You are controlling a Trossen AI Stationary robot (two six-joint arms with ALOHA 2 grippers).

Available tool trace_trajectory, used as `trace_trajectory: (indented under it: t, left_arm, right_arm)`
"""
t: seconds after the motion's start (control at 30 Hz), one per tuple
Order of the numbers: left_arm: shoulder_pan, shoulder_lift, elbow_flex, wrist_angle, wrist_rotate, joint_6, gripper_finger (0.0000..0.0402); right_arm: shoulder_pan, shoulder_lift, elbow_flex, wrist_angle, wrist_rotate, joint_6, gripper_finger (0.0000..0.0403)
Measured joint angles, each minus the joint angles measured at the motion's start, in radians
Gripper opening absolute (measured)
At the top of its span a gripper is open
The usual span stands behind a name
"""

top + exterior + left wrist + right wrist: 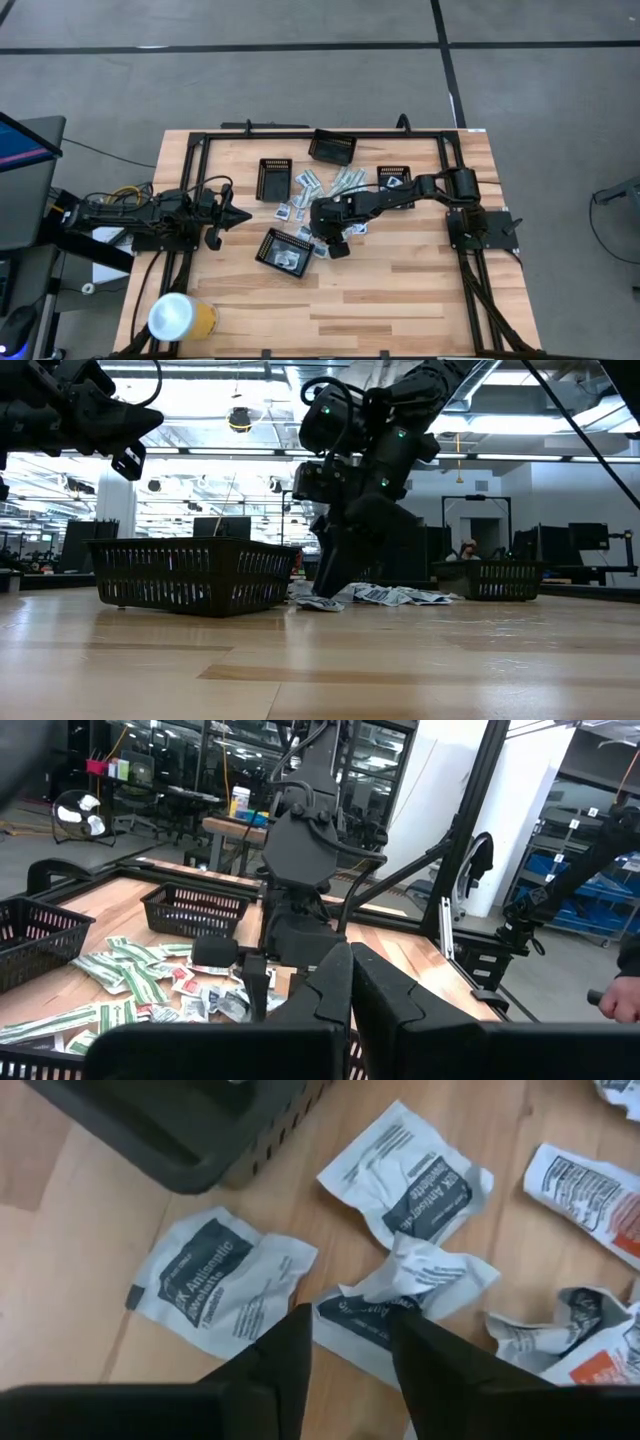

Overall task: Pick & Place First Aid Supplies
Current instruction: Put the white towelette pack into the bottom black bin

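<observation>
Overhead, four black mesh trays (pixel 274 179)

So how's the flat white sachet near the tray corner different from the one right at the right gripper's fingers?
The flat sachet lies smooth and clear of the right gripper; the crumpled sachet is creased, folded up, sitting at the fingertips. The flat one's dark label shows fully, the crumpled one's only partly. Both are white with dark labels.

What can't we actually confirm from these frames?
- Contact: right gripper straddles a crumpled sachet; its own fingers hide the touch point.
- Near tray contents: low view, mesh wall blocks them.
- Sachet pile: high view, the right arm covers part of it.
- Left gripper: shut, parked away from the pile.
</observation>
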Motion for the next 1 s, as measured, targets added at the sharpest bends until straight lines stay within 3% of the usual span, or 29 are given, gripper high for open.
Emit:
trace_trajectory:
  t: [0.17, 0.37, 0.73, 1.0]
  left_arm:
    - [0.000, 0.000, 0.000, 0.001, 0.000, 0.000, 0.0008]
    - [0.000, 0.000, 0.000, 0.004, 0.000, 0.000, 0.0008]
    - [0.000, 0.000, 0.000, 0.010, 0.000, 0.000, 0.0008]
    - [0.000, 0.000, 0.000, 0.013, 0.000, 0.000, 0.0008]
  right_arm:
    - [0.000, 0.000, 0.000, -0.011, 0.000, 0.000, 0.0086]
    - [-0.006, 0.000, 0.000, -0.031, 0.000, 0.000, 0.0009]
    - [-0.001, -0.002, 0.000, -0.036, -0.001, 0.034, 0.0007]
    - [0.005, -0.022, 0.007, -0.045, 0.000, 0.053, 0.0054]
